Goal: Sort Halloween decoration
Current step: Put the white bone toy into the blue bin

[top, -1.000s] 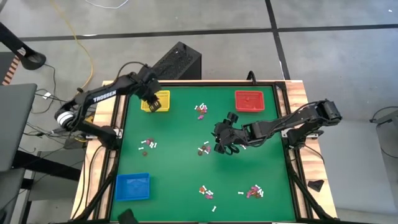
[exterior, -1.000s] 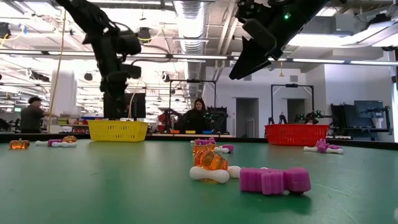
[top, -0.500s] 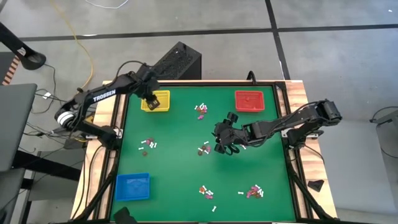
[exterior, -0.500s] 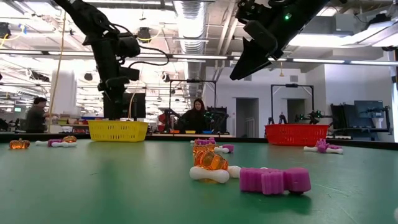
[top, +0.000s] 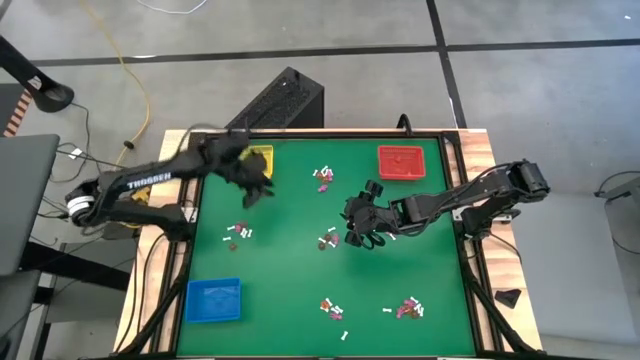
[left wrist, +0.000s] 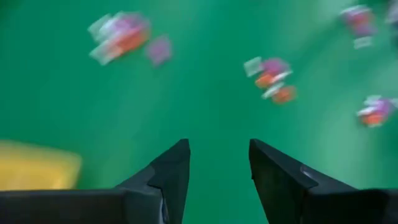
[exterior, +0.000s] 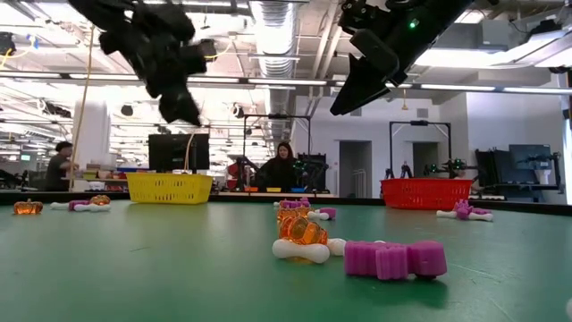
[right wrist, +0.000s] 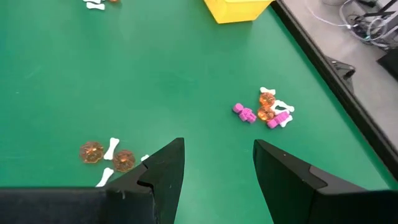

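Green felt covers the table [top: 290, 270], framed by a wooden edge, with a grey floor around it. At the near left corner sits the blue tray [top: 213, 300]. Above it, close to the left edge, lies a small cluster of trinkets [top: 238, 234]. The left gripper [top: 257, 190] hangs above the felt just off the yellow tray [top: 260, 158] at the far left, its fingers [left wrist: 171, 174] spread apart with nothing between them; the left wrist view shows bare green between the tips and blurred trinket clusters beyond. Further right, a second cluster [top: 323, 178] lies near the far edge, another [top: 328, 240] sits mid-table, and one more [top: 333, 308] lies near the front edge. The right gripper [top: 356, 226] hovers over the centre, just right of the mid-table cluster, fingers [right wrist: 163, 168] parted and empty. In the low view an orange piece [exterior: 302, 231] rests on a white bone, with a purple piece [exterior: 394, 259] beside it. The red tray [top: 401, 161] sits at the far right, and a last cluster [top: 407, 308] lies at the near right
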Motion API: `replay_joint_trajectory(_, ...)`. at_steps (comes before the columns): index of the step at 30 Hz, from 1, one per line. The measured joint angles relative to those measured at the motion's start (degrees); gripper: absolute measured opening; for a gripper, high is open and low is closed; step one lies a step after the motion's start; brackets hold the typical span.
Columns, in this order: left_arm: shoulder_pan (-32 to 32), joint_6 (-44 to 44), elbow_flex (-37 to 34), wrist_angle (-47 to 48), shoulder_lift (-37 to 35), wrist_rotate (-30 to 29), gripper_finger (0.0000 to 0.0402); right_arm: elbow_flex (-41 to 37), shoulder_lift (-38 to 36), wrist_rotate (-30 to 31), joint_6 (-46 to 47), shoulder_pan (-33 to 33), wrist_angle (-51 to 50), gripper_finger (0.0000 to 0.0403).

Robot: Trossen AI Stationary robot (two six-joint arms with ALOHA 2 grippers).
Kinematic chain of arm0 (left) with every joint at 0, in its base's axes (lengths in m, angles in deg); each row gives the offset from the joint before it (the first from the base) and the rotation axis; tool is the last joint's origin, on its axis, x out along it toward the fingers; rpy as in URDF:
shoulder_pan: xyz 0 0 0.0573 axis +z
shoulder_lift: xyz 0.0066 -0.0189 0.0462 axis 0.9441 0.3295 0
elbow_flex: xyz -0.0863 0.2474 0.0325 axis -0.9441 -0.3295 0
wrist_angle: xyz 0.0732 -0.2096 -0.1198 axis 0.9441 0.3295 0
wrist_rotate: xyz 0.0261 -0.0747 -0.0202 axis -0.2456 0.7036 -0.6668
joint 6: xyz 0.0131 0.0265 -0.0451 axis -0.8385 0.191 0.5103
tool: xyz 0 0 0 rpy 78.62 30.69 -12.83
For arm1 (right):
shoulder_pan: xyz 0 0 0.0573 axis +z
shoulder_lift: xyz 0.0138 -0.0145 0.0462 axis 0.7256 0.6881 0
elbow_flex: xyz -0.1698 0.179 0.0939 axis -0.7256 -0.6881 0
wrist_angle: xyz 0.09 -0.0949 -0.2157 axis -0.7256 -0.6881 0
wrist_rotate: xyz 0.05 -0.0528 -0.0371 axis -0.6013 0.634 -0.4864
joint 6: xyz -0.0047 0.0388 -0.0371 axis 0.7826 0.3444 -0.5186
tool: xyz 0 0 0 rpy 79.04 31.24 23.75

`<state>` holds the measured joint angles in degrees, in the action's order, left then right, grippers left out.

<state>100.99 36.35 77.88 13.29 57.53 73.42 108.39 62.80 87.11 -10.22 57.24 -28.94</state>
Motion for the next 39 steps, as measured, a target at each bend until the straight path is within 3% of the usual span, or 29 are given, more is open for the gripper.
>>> replay_joint_trajectory(3, -11.5, 5.3, -7.4, -18.6, -1.3, -3.4, 0.0140, 0.0, 0.0, -0.5, 0.0, 0.0, 0.1, 0.0221)
replay_joint_trajectory(6, -21.6, 4.5, -12.3, -33.3, -1.3, -6.9, 0.0134, 0.0, 0.0, -0.5, 0.0, 0.0, 0.4, 0.0221)
replay_joint_trajectory(10, -30.4, -3.2, -14.2, -34.8, -1.0, -13.2, 0.0131, 0.0, 0.0, -2.5, 0.0, 0.0, 2.6, 0.0221)
replay_joint_trajectory(12, -32.7, -6.2, -14.2, -33.6, -0.9, -17.0, 0.0130, 0.0, 0.1, -9.0, -1.3, -0.4, 5.6, 0.0221)
replay_joint_trajectory(15, -34.1, -9.1, -14.2, -32.7, -0.7, -22.0, 0.0130, 0.1, 1.7, -21.5, -5.9, -0.7, 12.3, 0.0221)
replay_joint_trajectory(17, -34.0, -9.3, -14.2, -32.7, -0.9, -23.0, 0.0130, 0.0, 3.1, -25.4, -9.0, -0.5, 14.6, 0.0221)
replay_joint_trajectory(23, -33.5, -9.7, -14.1, -31.3, -0.9, -23.2, 0.0130, 0.1, 8.3, -25.8, -8.8, -0.5, 18.5, 0.0221)
replay_joint_trajectory(33, -33.5, -8.1, -14.1, -30.3, -0.9, -23.6, 0.0130, 0.0, 14.8, -25.7, -14.0, -4.7, 17.1, 0.0221)
replay_joint_trajectory(39, -33.5, -7.7, -14.1, -30.3, -0.9, -23.7, 0.0130, 0.0, 15.1, -25.9, -14.0, -7.9, 12.2, 0.0221)
